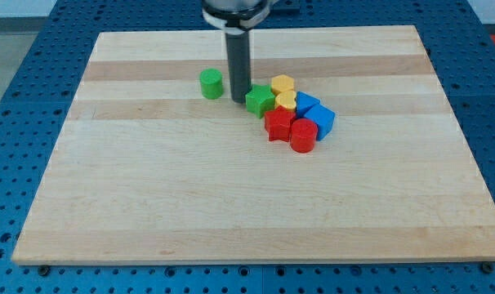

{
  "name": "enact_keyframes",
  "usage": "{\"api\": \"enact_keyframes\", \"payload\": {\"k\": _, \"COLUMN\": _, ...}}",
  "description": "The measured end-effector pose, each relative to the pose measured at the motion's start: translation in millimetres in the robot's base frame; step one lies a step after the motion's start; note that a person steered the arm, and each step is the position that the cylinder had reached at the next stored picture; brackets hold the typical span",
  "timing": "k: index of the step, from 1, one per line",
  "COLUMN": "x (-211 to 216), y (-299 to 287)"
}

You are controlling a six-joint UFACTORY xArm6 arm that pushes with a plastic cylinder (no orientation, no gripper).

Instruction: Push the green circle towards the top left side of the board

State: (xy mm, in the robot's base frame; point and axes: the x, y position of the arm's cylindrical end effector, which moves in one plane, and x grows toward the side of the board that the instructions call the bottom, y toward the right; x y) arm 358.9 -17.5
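Note:
The green circle [211, 83] is a short green cylinder standing alone on the wooden board [149, 204], left of centre near the view's top. My tip [239, 99] touches the board just right of the green circle, with a small gap between them. The tip stands close against the left side of a green star block [260, 101].
A tight cluster sits right of the tip: the green star, two yellow blocks [283, 84] [287, 101], a red star [278, 125], a red cylinder [303, 135] and two blue blocks [307, 104] [323, 120]. The board's top edge lies close above.

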Motion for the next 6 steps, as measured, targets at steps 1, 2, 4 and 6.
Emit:
{"api": "enact_keyframes", "payload": {"k": 1, "x": -20.0, "y": 10.8}}
{"api": "enact_keyframes", "payload": {"k": 2, "x": -25.3, "y": 2.6}}
{"api": "enact_keyframes", "payload": {"k": 4, "x": 1.6, "y": -48.3}}
{"api": "enact_keyframes", "payload": {"k": 6, "x": -20.5, "y": -59.1}}
